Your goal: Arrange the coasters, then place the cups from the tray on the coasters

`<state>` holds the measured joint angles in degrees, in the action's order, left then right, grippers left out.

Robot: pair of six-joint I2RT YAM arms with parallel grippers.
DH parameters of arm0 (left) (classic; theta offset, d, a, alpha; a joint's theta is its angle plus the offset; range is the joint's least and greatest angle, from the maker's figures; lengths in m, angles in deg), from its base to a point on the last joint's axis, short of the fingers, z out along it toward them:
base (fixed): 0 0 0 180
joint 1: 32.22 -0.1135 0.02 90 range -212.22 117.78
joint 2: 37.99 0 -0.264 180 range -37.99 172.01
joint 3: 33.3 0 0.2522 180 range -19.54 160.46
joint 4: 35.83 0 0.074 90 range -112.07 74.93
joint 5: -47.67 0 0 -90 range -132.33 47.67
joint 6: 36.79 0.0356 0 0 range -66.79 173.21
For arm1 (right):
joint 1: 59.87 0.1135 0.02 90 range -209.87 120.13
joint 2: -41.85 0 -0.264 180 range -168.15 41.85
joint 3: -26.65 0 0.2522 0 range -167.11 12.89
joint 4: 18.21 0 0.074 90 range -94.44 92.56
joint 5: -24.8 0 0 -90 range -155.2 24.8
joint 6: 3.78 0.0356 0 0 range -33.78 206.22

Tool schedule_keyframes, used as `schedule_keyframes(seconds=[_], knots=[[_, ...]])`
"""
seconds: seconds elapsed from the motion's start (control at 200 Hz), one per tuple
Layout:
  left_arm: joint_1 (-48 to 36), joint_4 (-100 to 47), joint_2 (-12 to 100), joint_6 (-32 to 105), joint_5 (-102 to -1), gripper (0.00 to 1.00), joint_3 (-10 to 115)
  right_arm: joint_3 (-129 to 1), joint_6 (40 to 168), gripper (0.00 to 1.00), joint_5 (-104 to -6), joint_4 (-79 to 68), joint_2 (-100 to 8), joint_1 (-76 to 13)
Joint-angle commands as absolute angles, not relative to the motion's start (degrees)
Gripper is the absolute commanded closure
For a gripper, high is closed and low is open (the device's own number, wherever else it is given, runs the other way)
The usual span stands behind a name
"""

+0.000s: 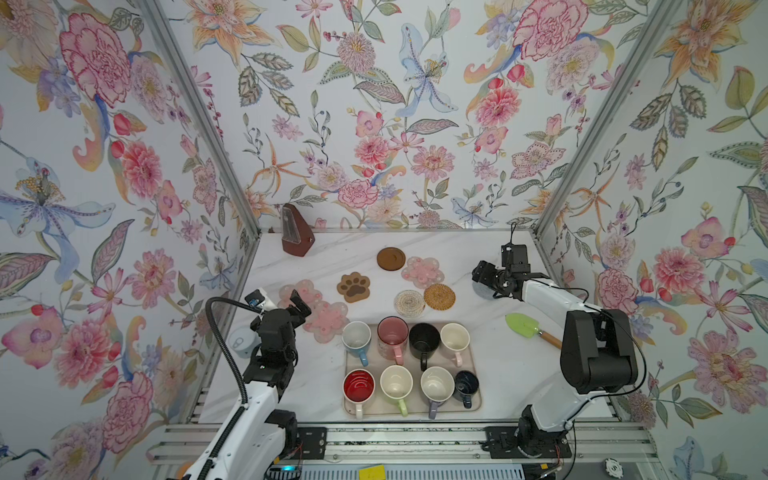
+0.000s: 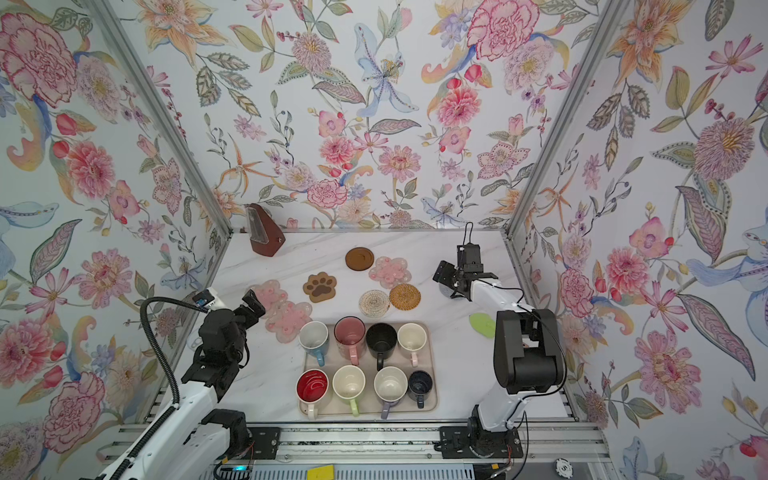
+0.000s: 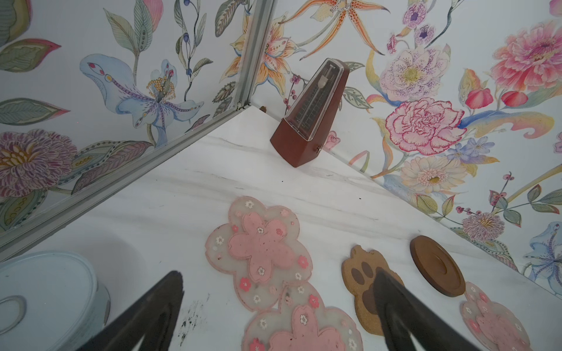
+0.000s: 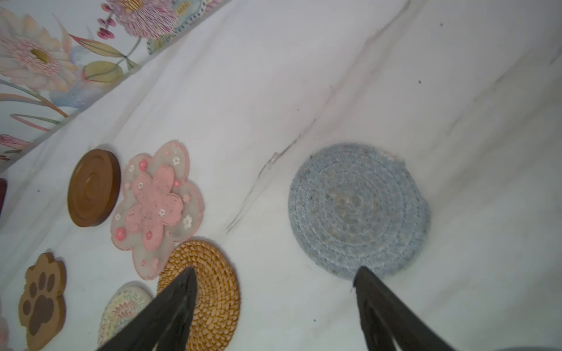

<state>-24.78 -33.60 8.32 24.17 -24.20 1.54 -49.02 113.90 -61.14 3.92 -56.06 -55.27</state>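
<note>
Bare marble along the far strip, from the metronome in the far-left corner to the right wall, broken only by the dark brown disc and the pink flower beside it. Wide free lane between the tan woven coaster and the grey-blue coaster below the right gripper. Crowded middle: paw coaster, pink flower and white woven coaster close together, just far of the tray. Hardly any room between the cups, packed in two rows of four. Left side narrowed by two touching pink flowers, the white can and the left gripper above. Right of the tray, free up to the green spatula.
</note>
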Motion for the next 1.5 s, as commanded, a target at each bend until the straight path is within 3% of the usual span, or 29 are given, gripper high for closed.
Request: schedule_keyframes(seconds=[0.0,0.761,1.171,1.331,1.496], knots=[[-25.3,-33.8,9.3,23.5,-25.6,0.01,3.8,-48.4,112.6,0.18,-62.4,4.3,-57.9,-56.0],[-25.5,-30.2,4.9,23.1,-24.3,0.01,2.8,-67.3,112.9,0.17,-61.6,6.7,-78.7,-51.7],[-25.6,-28.6,4.4,23.0,-24.6,0.01,3.6,-89.5,112.7,0.18,-57.7,13.2,-92.7,-47.8],[-25.6,-28.4,5.0,22.8,-25.3,0.01,4.0,-94.5,111.1,0.17,-59.4,14.6,-91.4,-47.4],[-25.7,-29.0,5.4,22.9,-25.6,0.01,4.2,-90.0,110.1,0.17,-59.5,14.4,-84.2,-46.8]])
